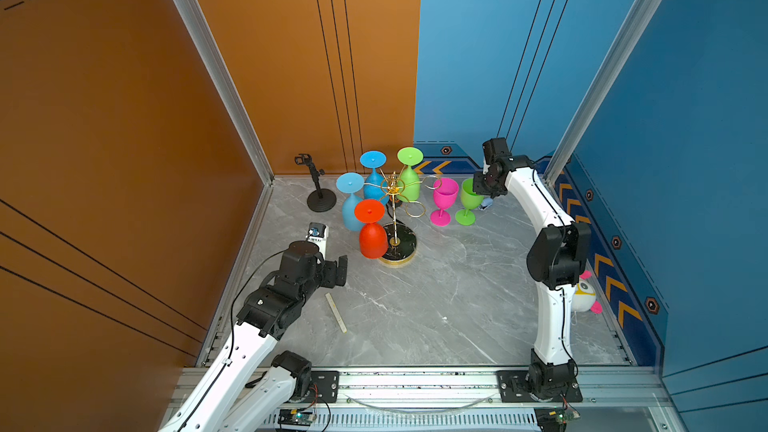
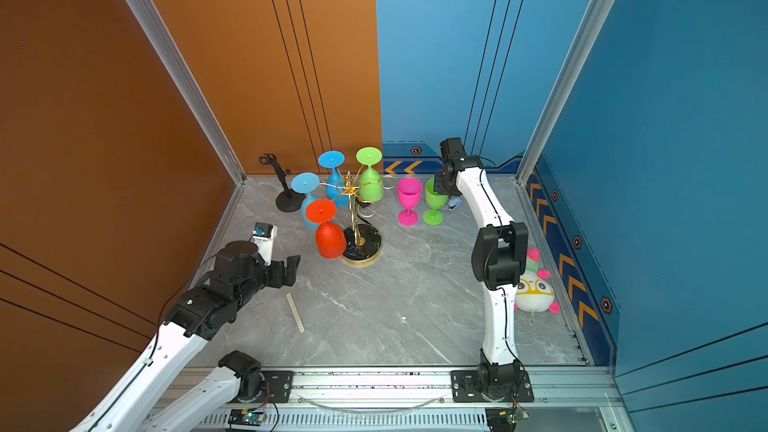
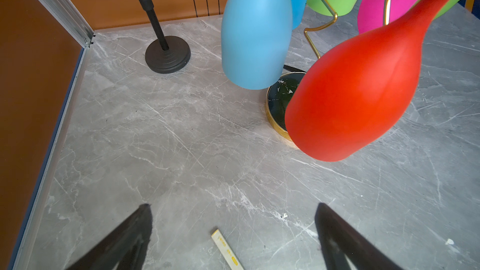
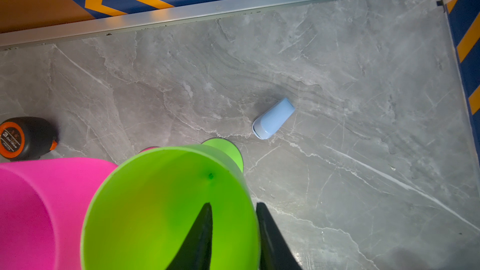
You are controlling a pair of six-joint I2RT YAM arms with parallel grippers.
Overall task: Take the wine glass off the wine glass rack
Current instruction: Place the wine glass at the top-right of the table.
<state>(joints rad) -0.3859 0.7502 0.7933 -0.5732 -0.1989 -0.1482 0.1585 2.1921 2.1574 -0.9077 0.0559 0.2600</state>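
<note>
Two pincers are spread: left pincer (image 3: 233, 204) empty, right pincer (image 4: 233, 203) astride the standing green glass (image 4: 155, 190) rim, to be withdrawn straight upward without tipping.

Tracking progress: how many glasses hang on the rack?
4: red glass at the front, blue glass beside it, second blue glass and green glass behind. None seems hidden.
</note>
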